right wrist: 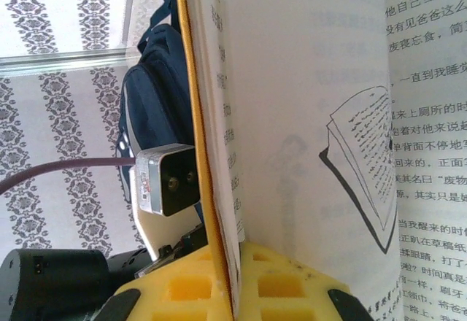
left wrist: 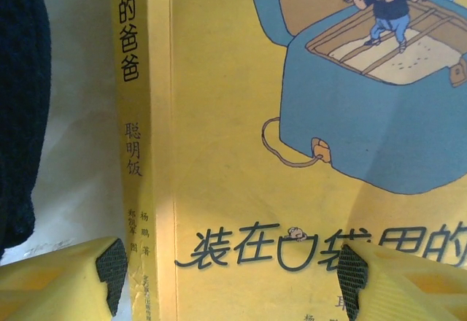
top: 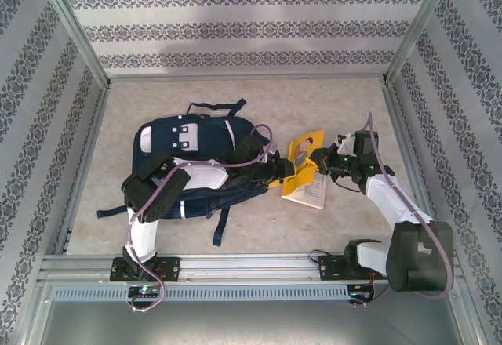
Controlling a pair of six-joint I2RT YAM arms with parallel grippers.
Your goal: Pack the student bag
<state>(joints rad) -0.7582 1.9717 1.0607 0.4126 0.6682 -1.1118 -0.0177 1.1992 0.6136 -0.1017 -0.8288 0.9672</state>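
Observation:
The student bag (top: 169, 145), navy with white patches, lies flat on the table left of centre. To its right is a yellow picture book (top: 304, 150), its cover lifted upright over the pages (top: 307, 192) still lying on the table. My right gripper (right wrist: 235, 277) is shut on the raised cover and a few leaves, and a printed page (right wrist: 314, 117) faces its camera. My left gripper (left wrist: 232, 273) is open, facing the yellow cover (left wrist: 241, 153) close up. Its fingertips (left wrist: 111, 266) stand wide on either side, not touching the cover. Dark bag fabric (left wrist: 18, 102) shows at the left.
The left arm (top: 157, 196) reaches across the bag's lower half. Patterned walls and a metal frame (top: 78, 23) enclose the table. Bag straps (top: 220, 227) trail toward the near edge. The left wrist camera (right wrist: 168, 182) sits just in front of the book cover.

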